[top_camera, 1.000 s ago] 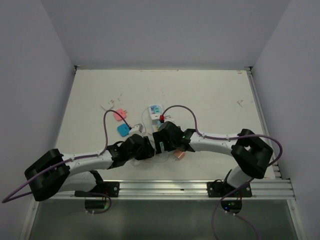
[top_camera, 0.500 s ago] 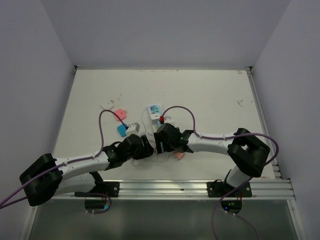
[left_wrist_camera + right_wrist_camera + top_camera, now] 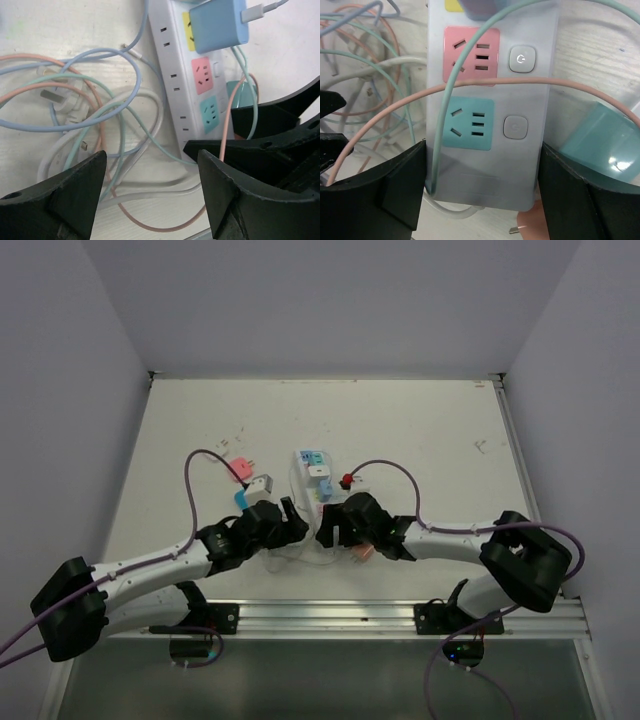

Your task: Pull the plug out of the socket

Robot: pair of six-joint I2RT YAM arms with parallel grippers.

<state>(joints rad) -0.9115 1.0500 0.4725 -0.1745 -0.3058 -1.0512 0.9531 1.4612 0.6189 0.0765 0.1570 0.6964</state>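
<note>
The socket (image 3: 306, 480) is a long white power strip with yellow, pink and teal faces (image 3: 175, 75). A light blue plug cube (image 3: 217, 25) with a white cable sits plugged in on the strip's far part; only its edge shows in the right wrist view (image 3: 480, 7). My right gripper (image 3: 482, 150) is shut on the socket's near end (image 3: 485, 175), one finger on each long side. My left gripper (image 3: 150, 160) is open and empty above a tangle of cables (image 3: 100, 115), just left of the strip. In the top view the two grippers (image 3: 290, 520) (image 3: 325, 530) almost meet.
A teal plug cube (image 3: 600, 145) lies right of the strip's near end, a pink plug (image 3: 530, 220) below it. Thin pink and green cables cross the strip. A pink plug (image 3: 238, 470) and a blue plug (image 3: 245, 500) lie at the left.
My right gripper has closed on the strip's near end. My left arm has risen a little.
</note>
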